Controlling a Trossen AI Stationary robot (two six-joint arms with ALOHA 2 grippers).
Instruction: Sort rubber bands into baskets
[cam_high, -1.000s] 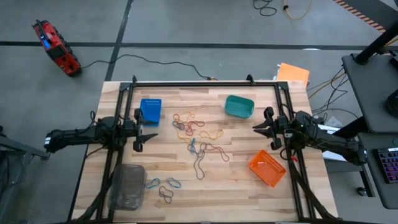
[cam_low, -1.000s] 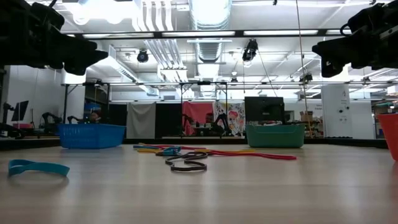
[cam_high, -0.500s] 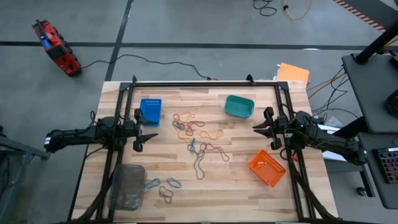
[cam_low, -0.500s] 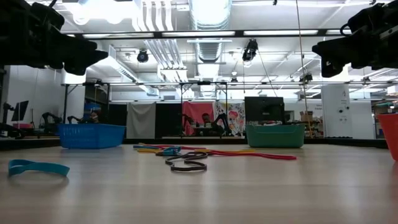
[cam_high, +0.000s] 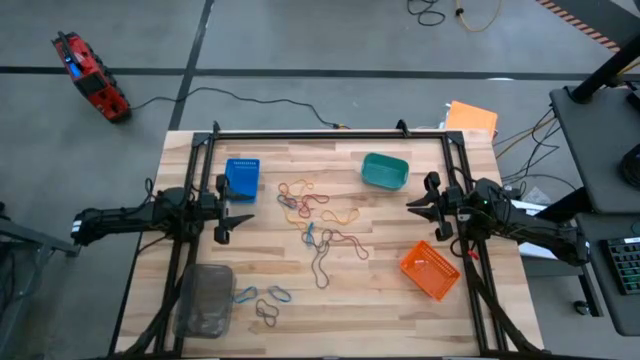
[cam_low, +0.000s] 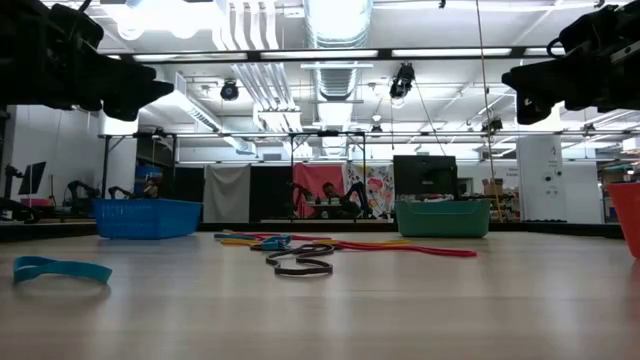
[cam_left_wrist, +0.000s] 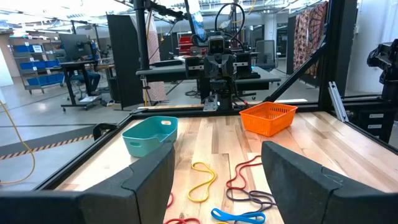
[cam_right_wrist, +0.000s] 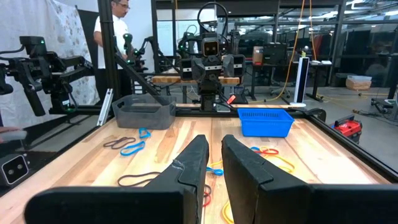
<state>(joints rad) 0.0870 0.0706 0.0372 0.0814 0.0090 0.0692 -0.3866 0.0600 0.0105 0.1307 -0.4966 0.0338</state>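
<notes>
Many rubber bands (cam_high: 315, 215) in orange-red, yellow, blue and tan lie loose on the middle of the wooden table. A few more (cam_high: 265, 298) lie beside the clear-grey basket (cam_high: 204, 300) at the near left. The blue basket (cam_high: 242, 178) stands far left, the teal basket (cam_high: 384, 171) far right and the orange basket (cam_high: 430, 270) near right. My left gripper (cam_high: 225, 210) hovers open at the left edge, pointing level toward the bands (cam_left_wrist: 202, 183). My right gripper (cam_high: 412, 205) hovers shut at the right edge, also level, with nothing between its fingers (cam_right_wrist: 198, 155).
Black frame rails (cam_high: 330, 133) run along the table's far edge and both sides. A flat orange sheet (cam_high: 470, 117) lies past the far right corner, and a red tool (cam_high: 90, 75) sits on the floor. A person (cam_right_wrist: 112, 37) stands in the room behind the left arm.
</notes>
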